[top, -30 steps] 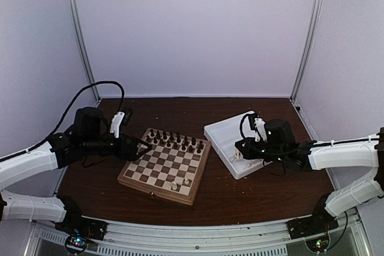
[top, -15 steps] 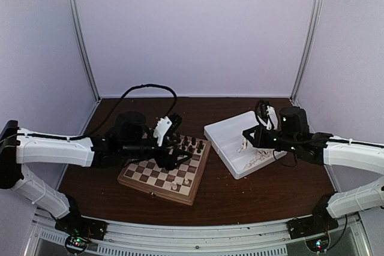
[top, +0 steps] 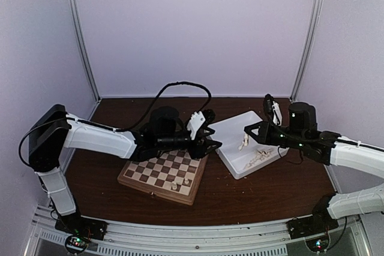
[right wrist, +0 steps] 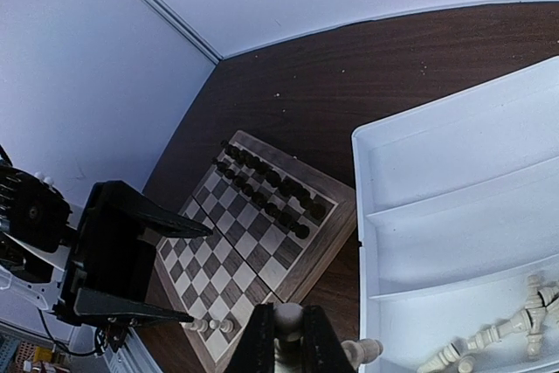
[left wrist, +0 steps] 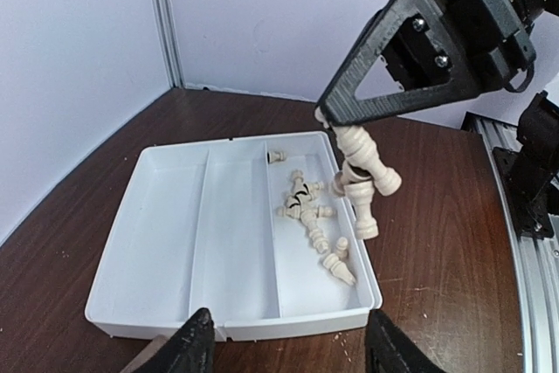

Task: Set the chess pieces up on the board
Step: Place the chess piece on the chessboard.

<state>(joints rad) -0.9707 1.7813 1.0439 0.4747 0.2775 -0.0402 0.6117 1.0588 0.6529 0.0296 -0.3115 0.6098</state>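
Left hand (top: pixel 212 140) crossed the board (top: pixel 150 172) toward tray (top: pixel 235 159).

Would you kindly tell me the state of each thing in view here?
Board: two far rows filled with dark pieces.
Tray: loose cream pieces lying in one end compartment.
Left pincer: open, empty.
Right pincer: shut on cream pieces, over tray.

white arm links (top: pixel 99 138), black joints (top: pixel 165 121), black cables (top: pixel 180 83)
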